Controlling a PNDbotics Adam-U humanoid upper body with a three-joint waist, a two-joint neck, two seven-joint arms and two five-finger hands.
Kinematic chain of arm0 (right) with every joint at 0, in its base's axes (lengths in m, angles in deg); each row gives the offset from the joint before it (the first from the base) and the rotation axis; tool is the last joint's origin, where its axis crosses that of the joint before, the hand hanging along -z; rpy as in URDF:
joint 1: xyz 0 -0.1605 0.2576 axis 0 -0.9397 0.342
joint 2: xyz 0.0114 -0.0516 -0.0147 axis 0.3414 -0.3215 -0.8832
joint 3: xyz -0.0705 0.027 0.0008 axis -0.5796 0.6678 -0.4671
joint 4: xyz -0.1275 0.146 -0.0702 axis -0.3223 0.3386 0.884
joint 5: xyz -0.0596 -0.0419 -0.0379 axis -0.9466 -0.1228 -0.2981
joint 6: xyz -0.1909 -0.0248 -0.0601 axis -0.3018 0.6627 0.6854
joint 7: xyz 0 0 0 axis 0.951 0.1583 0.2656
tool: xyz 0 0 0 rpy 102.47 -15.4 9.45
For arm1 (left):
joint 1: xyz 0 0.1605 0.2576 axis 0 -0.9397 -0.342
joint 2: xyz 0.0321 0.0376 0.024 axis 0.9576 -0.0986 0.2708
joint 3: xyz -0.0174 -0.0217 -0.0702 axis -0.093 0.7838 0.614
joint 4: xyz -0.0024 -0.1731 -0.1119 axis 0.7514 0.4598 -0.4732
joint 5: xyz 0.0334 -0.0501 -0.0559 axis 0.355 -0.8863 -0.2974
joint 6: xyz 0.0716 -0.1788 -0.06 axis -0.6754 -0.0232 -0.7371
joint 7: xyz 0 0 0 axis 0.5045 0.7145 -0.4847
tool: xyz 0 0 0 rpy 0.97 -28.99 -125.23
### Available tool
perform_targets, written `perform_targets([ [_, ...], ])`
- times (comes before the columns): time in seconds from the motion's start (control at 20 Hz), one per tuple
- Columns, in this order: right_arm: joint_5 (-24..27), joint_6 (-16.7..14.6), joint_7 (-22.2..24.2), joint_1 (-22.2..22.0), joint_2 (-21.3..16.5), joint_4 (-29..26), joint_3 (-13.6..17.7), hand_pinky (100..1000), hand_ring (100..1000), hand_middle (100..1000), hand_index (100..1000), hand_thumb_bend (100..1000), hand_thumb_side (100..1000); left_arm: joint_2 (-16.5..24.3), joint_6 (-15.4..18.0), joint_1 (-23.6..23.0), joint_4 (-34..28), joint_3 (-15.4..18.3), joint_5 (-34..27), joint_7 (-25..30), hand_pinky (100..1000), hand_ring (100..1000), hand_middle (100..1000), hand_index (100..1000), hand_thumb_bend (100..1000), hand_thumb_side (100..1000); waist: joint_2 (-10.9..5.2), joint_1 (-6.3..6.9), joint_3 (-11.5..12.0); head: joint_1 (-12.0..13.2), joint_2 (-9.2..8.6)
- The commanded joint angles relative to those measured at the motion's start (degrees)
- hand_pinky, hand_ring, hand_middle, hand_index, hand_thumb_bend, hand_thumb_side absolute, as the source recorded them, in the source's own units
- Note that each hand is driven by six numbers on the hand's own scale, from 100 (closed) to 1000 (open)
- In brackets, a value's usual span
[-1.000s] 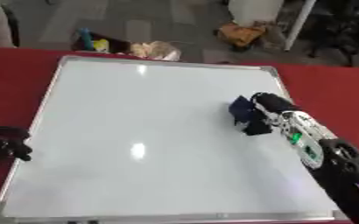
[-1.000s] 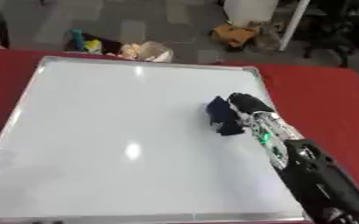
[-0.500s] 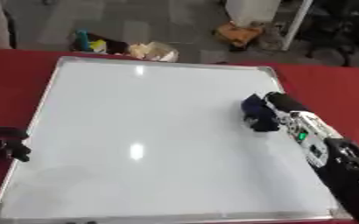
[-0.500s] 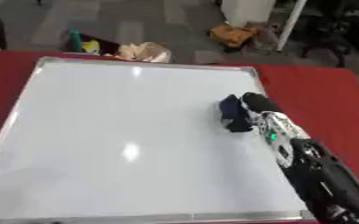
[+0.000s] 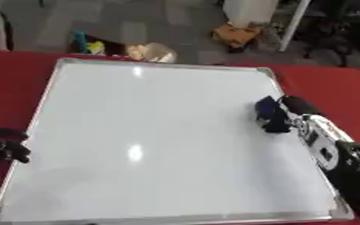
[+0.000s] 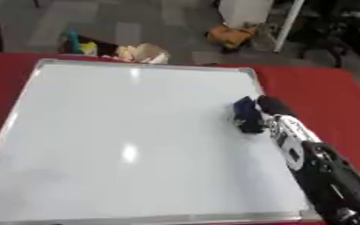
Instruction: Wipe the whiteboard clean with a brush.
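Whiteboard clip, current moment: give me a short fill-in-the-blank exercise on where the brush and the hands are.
1. The right hand holds a dark blue brush against the board's ____ side.
2. The whiteboard lies on a ____ table cover.
3. The left hand sits at the board's ____ edge, holding nothing.
4. The board's surface shows ____ visible marks.

Missing words: right; red; left; no

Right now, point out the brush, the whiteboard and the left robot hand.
brush (image 5: 272,115), left eye view, its dark blue body.
whiteboard (image 5: 152,132), left eye view, bare white surface.
left robot hand (image 5: 5,147), left eye view, its dark fingers.
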Motion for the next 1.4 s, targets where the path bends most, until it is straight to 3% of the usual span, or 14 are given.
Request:
perform_targets([
  [0.05,0.5,-0.4,1.0,-2.2,0.0,2.7,-1.6,844,671,606,620,100,572,1.0,0.1,0.5,-0.8,0.1,0.1,0.1,549,561,618,683,754,1000,-0.16,0.54,-0.1,-0.1,-0.57],
  [0.85,-3.7,-7.1,6.7,0.7,2.5,-1.5,-7.5,849,671,608,617,100,607,0.9,0.1,0.7,-0.9,-0.1,-0.1,0.3,549,561,618,684,753,1000,-0.20,0.51,1.0,-0.6,-0.75],
  [1.4,-0.9,-9.6,9.3,0.4,2.4,-10.5,-12.1,837,664,602,613,100,623,0.8,0.0,0.6,-0.9,-0.1,-0.1,0.4,549,561,618,684,753,1000,-0.32,0.55,0.8,-0.9,-0.64],
])
